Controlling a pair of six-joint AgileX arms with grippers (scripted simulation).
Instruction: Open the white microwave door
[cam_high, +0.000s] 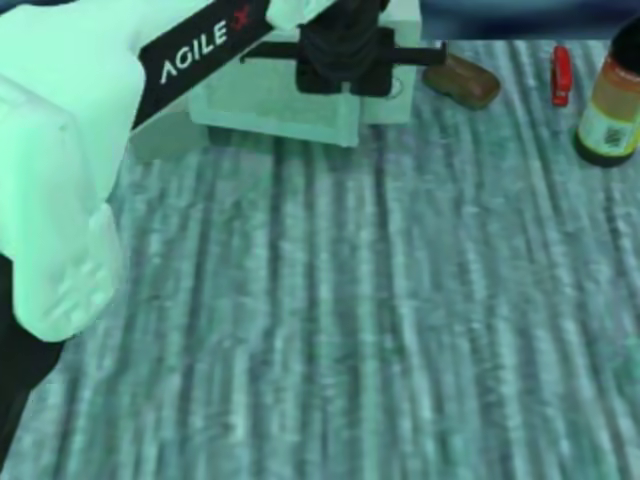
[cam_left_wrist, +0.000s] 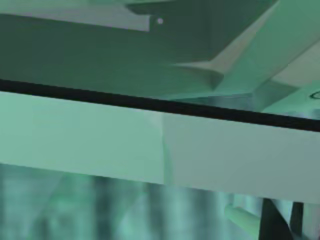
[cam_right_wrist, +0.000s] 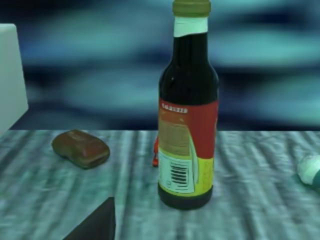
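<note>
The white microwave (cam_high: 285, 110) stands at the table's far edge, left of centre. My left arm reaches across it, and its black gripper (cam_high: 345, 60) hangs over the microwave's front. In the left wrist view a broad white panel with a black seam, which looks like the white microwave door (cam_left_wrist: 100, 135), fills the middle, with a shadowed hollow beyond it. A pale rod-shaped handle (cam_left_wrist: 245, 217) runs into the dark fingers (cam_left_wrist: 272, 225) of the left gripper (cam_left_wrist: 286, 227), which stand close together on it. Of my right gripper only one dark finger (cam_right_wrist: 95, 222) shows, low above the table near the bottle.
A dark sauce bottle (cam_high: 610, 100) (cam_right_wrist: 188, 125) with a red and yellow label stands at the far right. A brown rounded lump (cam_high: 462, 80) (cam_right_wrist: 81, 148) lies just right of the microwave, with a small red item (cam_high: 562, 75) between the lump and the bottle. A white and teal thing (cam_right_wrist: 310, 170) lies further off.
</note>
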